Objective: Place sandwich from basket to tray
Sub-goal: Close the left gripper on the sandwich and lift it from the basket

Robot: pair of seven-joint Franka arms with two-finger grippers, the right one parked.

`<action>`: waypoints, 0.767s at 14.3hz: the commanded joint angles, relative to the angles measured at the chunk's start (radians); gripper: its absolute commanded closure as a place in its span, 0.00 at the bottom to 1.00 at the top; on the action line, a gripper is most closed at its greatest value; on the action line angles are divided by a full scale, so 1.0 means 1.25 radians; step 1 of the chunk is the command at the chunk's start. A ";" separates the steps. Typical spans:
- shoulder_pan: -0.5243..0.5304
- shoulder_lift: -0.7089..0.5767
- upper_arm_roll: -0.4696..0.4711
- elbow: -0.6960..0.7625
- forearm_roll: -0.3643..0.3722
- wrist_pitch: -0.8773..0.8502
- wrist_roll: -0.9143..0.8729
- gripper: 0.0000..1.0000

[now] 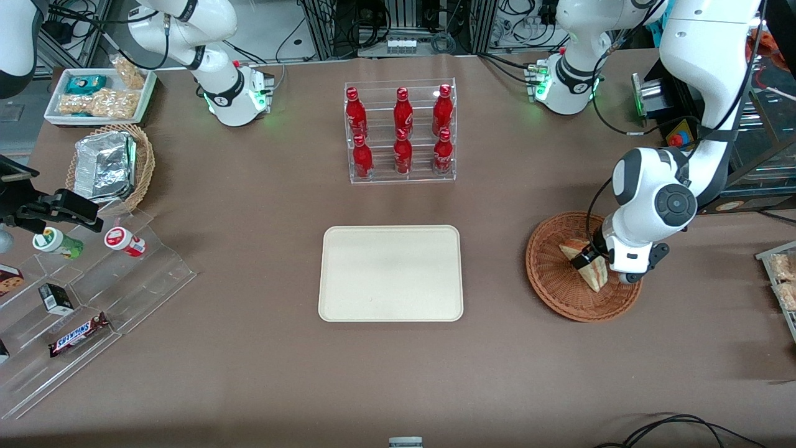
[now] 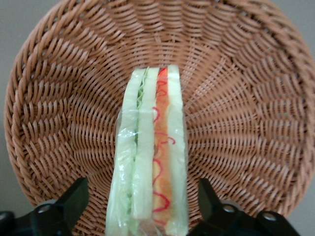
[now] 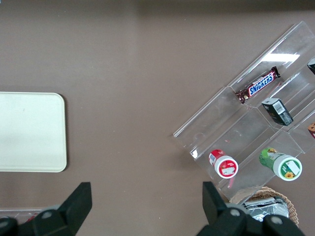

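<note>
Jaws spread wide, straddling sandwich in basket.

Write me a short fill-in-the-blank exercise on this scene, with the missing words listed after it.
1. The sandwich lies in the ____.
2. The tool is open, one finger on each side of the ____.
3. The tray holds ____.
4. The clear rack holds ____ red bottles.

Missing words: basket; sandwich; nothing; six
</note>
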 commanded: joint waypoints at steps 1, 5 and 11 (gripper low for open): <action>-0.001 0.008 0.002 0.008 0.008 0.007 -0.016 0.78; -0.001 -0.006 0.004 0.069 0.012 -0.068 -0.005 1.00; -0.097 -0.041 -0.005 0.210 0.011 -0.246 -0.005 0.99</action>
